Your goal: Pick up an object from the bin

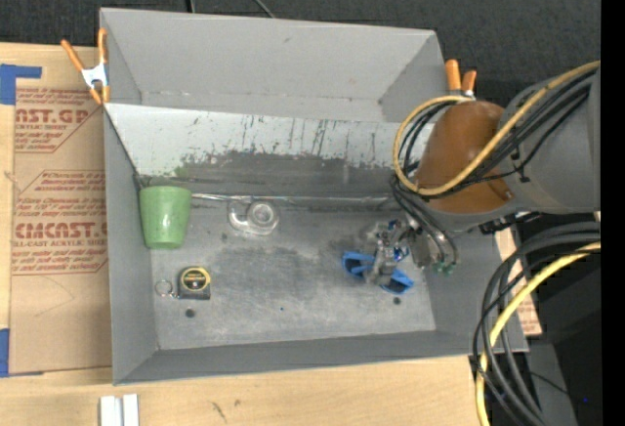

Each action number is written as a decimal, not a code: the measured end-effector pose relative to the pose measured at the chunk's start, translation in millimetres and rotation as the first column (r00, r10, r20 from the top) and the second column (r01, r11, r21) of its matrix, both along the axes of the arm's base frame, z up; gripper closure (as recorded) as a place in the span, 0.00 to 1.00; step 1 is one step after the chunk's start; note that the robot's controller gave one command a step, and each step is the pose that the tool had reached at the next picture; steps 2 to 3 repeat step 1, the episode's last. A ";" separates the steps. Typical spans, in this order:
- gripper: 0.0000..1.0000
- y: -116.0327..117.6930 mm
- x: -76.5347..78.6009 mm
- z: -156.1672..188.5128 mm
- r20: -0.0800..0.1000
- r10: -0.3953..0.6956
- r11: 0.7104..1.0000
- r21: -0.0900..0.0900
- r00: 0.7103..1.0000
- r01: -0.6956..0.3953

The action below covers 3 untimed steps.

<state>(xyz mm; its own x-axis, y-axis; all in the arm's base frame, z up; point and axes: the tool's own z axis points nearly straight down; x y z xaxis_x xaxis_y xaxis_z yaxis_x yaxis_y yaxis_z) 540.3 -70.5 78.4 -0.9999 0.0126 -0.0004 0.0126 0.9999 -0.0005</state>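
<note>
Blue plastic piece [356, 265] lies right of centre on the bin [293, 302] floor, with the gripper [398, 253] low over it; we can't tell whether it's spread or clamped. We'd centre on the blue body, confirm grip, then lift straight up.

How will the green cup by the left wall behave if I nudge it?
The green cup looks like thin plastic, so it is probably light and easily shoved. It seems to lie on its side, so it may roll. Its smooth tapered wall could slip from a pinch.
</note>
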 end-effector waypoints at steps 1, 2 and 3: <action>1.00 -5.8 -0.9 151.1 0.010 0.018 1.000 -0.002 1.000 -0.018; 1.00 -5.8 -0.9 151.1 0.010 0.018 1.000 -0.002 1.000 -0.018; 1.00 -5.8 -0.9 151.1 0.010 0.018 1.000 -0.002 1.000 -0.018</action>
